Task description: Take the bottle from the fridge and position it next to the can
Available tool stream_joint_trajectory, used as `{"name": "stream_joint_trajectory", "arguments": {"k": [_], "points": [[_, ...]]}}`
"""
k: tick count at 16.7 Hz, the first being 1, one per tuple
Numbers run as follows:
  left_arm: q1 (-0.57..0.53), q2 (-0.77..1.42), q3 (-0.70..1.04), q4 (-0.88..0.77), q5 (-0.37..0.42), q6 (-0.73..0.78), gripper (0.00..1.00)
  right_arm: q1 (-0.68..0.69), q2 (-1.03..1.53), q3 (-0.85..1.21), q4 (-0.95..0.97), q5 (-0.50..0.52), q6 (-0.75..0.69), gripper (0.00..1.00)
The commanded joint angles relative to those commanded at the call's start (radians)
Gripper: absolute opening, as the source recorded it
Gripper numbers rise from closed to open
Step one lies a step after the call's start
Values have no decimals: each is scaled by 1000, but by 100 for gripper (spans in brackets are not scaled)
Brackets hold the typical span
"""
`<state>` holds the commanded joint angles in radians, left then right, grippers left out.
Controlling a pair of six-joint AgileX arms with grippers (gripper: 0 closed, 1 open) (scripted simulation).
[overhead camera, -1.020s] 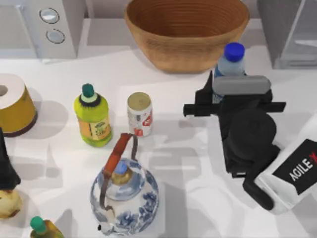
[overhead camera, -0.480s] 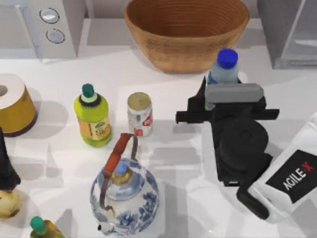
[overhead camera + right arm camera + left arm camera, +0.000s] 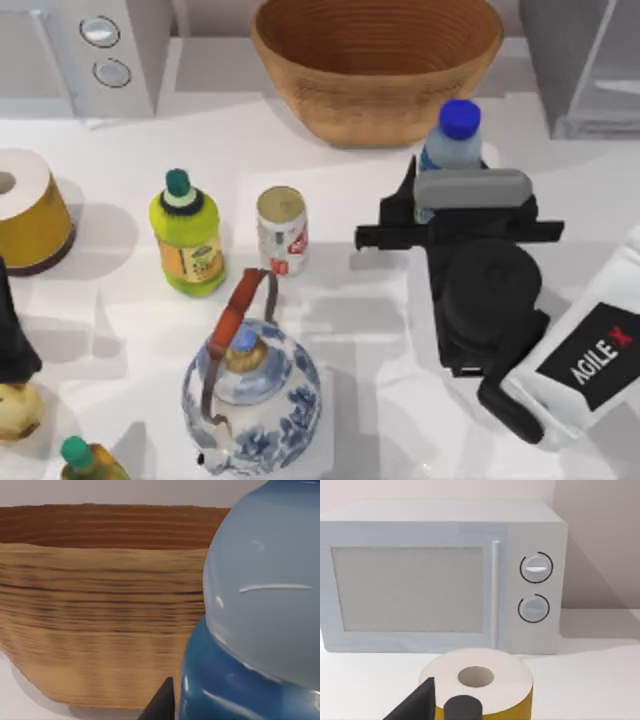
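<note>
The bottle (image 3: 452, 140) has been carried leftward from where it stood a second ago, nearer the can (image 3: 282, 230), though over the last half second almost no movement is seen. It is held clamped in the jaws of the right gripper (image 3: 432, 205), just in front of the wicker bowl (image 3: 375, 60). Open white counter (image 3: 350, 290) remains between bottle and can. The left gripper (image 3: 442, 707) is parked by the yellow roll (image 3: 480, 680); whether its jaws are apart cannot be told.
</note>
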<state>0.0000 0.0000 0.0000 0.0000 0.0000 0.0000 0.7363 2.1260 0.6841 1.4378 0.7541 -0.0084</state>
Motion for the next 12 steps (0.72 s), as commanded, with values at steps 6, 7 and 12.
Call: {"name": "stream_joint_trajectory", "arguments": {"k": [6, 7, 12], "points": [[0, 0, 0, 0, 0, 0, 100, 0, 0, 0, 0, 0, 0, 75], [0, 0, 0, 0, 0, 0, 100, 0, 0, 0, 0, 0, 0, 83], [0, 0, 0, 0, 0, 0, 100, 0, 0, 0, 0, 0, 0, 100]]}}
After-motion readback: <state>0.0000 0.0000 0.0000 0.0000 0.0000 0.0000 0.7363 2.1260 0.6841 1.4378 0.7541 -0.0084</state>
